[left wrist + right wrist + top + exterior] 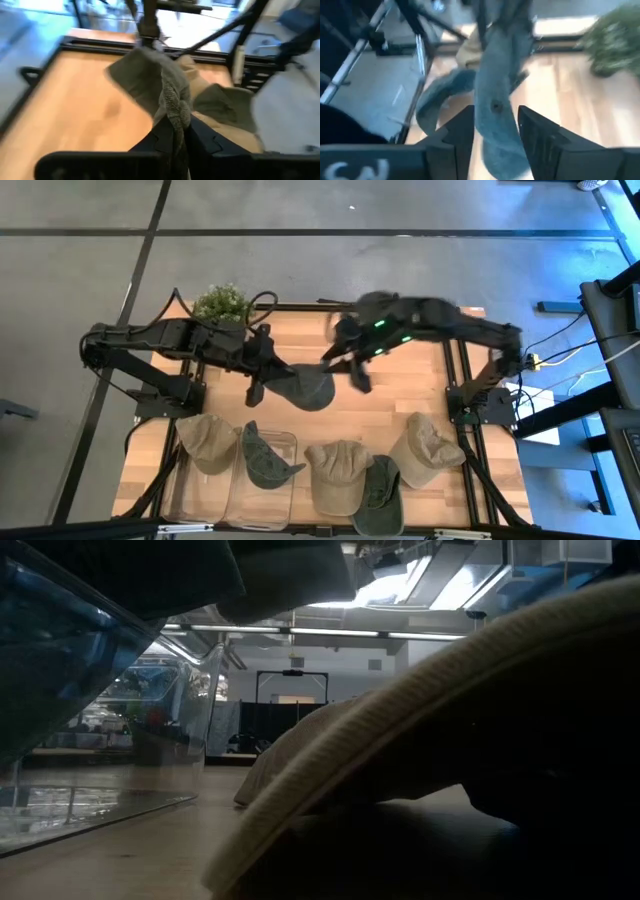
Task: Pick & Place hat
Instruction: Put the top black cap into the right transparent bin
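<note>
Tan cap brim (420, 730) blocks both arms from low view.

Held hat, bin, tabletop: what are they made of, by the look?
Held hat: soft grey-green cloth, probably cotton; it sags and creases between the left gripper and right gripper. Bin: clear rigid plastic, likely acrylic; see-through, glossy. Tabletop: light wood, visible grain, satin finish.

We see a dark grey-green hat (303, 387), crumpled, above the middle of the bench (390, 405), pinched by the left fingers (200, 137).
</note>
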`<state>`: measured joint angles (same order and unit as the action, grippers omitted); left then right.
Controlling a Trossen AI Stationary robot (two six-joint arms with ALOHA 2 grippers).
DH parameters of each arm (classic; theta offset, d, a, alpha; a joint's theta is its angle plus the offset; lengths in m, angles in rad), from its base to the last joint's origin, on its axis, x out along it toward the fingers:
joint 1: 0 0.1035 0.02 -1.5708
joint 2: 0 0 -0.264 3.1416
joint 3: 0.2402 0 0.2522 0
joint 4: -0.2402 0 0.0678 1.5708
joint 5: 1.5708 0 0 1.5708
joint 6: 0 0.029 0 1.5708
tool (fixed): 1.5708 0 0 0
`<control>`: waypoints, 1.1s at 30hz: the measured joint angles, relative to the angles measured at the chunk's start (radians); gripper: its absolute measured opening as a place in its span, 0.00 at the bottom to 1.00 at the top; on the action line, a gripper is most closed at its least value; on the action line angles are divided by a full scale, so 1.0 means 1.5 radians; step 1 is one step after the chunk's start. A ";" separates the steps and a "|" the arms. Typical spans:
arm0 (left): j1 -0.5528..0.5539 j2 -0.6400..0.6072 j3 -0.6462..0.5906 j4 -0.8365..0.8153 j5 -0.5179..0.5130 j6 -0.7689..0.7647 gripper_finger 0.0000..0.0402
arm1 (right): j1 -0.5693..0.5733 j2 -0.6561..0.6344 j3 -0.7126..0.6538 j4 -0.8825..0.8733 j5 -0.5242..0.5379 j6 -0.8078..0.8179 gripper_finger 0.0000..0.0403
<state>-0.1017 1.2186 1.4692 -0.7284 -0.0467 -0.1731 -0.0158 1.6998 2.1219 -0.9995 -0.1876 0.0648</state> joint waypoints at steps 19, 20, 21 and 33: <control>-0.156 -0.001 0.148 -0.060 0.172 -0.163 0.06 | 0.009 -0.078 0.021 -0.242 0.415 0.184 0.42; -0.174 0.000 0.148 -0.064 0.164 -0.171 0.06 | 0.009 -0.073 0.021 -0.254 0.421 0.190 0.42; -0.192 0.005 0.148 -0.071 0.157 -0.176 0.06 | 0.009 -0.067 0.021 -0.265 0.424 0.197 0.42; -0.356 0.104 0.146 -0.070 0.150 -0.300 0.06 | 0.009 -0.043 0.021 -0.310 0.427 0.199 0.42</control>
<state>-0.6350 1.3742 1.6878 -0.8330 0.1786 -0.6227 -0.0021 1.6360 2.1529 -1.4651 0.4522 0.3634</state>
